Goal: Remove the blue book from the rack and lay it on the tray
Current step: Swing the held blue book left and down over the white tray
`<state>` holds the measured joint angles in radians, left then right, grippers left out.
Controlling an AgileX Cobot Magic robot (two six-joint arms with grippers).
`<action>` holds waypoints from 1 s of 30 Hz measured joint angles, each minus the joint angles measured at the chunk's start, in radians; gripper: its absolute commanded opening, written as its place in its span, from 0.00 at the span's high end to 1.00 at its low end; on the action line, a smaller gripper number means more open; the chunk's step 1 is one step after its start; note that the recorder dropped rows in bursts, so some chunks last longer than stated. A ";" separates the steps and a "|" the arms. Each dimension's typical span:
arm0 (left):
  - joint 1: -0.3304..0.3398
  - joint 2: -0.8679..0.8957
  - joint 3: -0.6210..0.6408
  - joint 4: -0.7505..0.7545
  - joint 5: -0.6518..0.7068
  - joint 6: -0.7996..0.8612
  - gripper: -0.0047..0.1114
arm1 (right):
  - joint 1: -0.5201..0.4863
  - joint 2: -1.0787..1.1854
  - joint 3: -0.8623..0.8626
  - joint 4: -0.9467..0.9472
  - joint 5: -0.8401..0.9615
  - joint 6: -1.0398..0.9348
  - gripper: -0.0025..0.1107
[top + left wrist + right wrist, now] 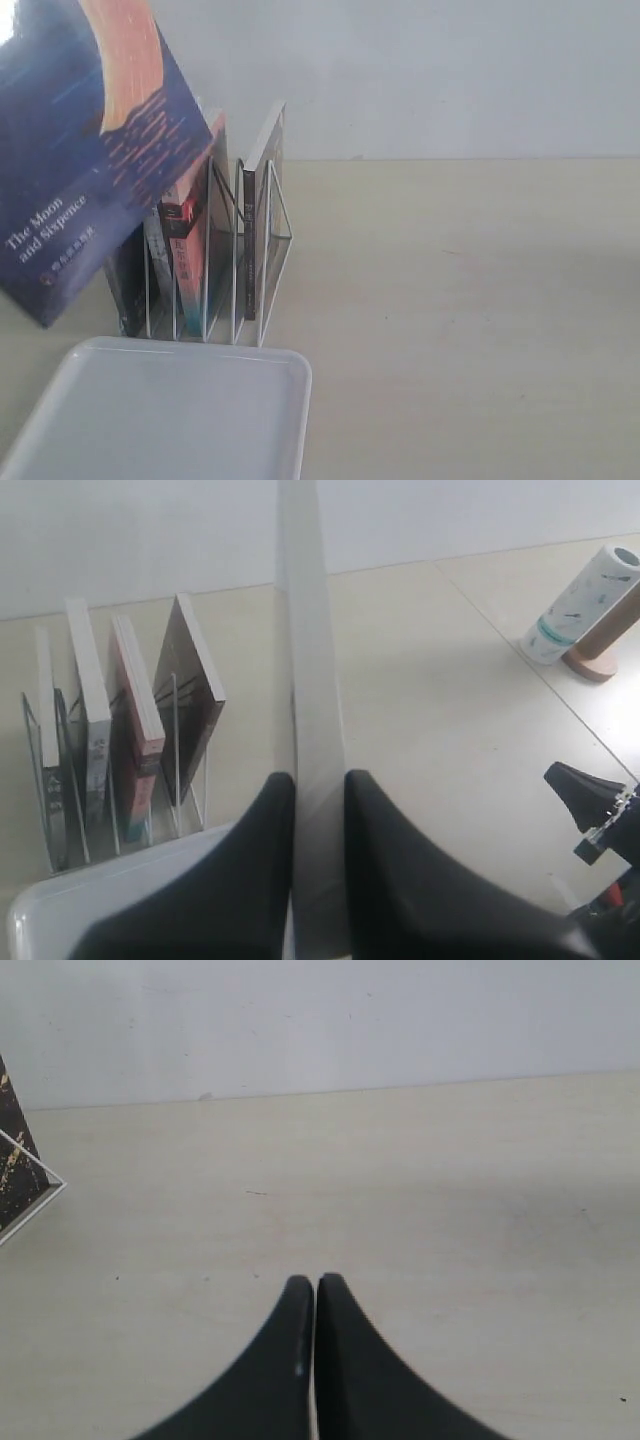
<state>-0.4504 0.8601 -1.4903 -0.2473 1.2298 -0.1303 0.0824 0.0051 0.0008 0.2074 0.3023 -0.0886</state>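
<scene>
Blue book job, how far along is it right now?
Done: the blue book is out of the rack, held tilted in the air. In hand: the left end effector is shut on the book's edge; the right end effector is shut, holding nothing, over the table. Left: lower the book flat onto the tray, whose visible part holds nothing.

Soft, even light fills all three views, a little washed out. In the exterior view the blue book (80, 150) sits close to the lens and blurs, with a blown-out white patch at the top-left corner. From my left wrist, my left fingers (235, 880) are dark, unfocused shapes and the book's edge glares pale. My right fingers (285, 1360) carry a tiny glint; a dim band crosses the table (400, 1160), perhaps a shadow.
</scene>
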 measured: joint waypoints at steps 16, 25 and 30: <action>0.000 -0.114 0.541 -0.118 -0.372 0.026 0.92 | 0.000 0.000 0.000 0.000 -0.002 0.000 0.98; 0.000 -0.246 0.819 -0.182 -0.583 0.034 0.92 | 0.000 0.000 0.000 0.000 -0.002 0.000 0.98; 0.000 -0.297 0.965 -0.234 -0.693 0.040 0.92 | 0.000 0.000 0.000 0.000 -0.002 0.000 0.98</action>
<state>-0.4504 0.5627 -0.5256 -0.4811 0.5366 -0.0906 0.0824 0.0051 0.0008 0.2074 0.3003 -0.0886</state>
